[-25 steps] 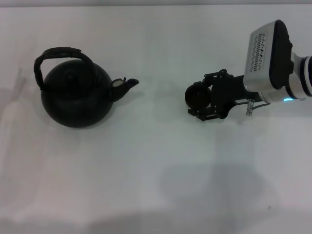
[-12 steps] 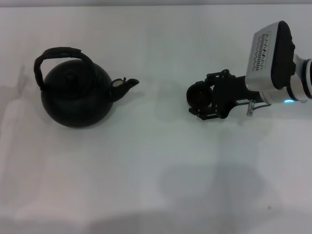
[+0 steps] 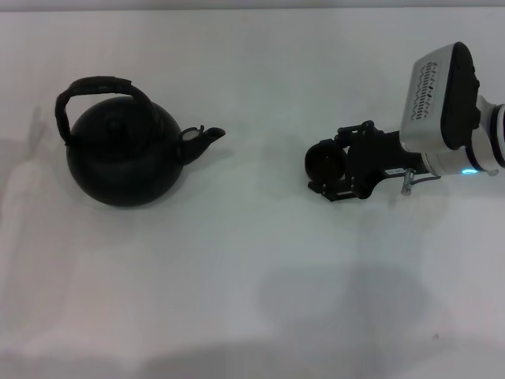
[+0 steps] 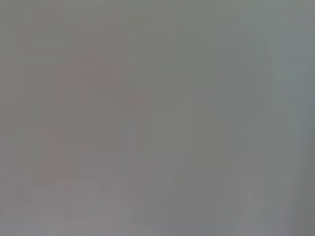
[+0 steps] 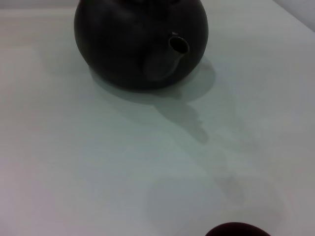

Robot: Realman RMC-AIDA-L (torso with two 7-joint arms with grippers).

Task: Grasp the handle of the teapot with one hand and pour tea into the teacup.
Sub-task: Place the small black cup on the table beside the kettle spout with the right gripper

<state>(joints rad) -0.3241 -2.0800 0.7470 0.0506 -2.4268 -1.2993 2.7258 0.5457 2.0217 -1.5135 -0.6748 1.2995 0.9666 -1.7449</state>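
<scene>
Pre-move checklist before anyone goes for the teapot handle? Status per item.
1. Large round matte black teapot upright on the white table: ok.
2. Rough-wrapped arched handle free, nothing touching it: ok.
3. Short spout aimed toward the tiny dark teacup: ok.
4. Teacup released: not ok, it sits at the fingertips of the right gripper on the blue-lit arm; contact cannot tell.
5. Left gripper located: not ok, no view shows it.
6. Table between spout and cup bare: ok.

Open table (image 3: 260, 260) between teapot (image 3: 122, 158) and right gripper (image 3: 335, 170).
</scene>
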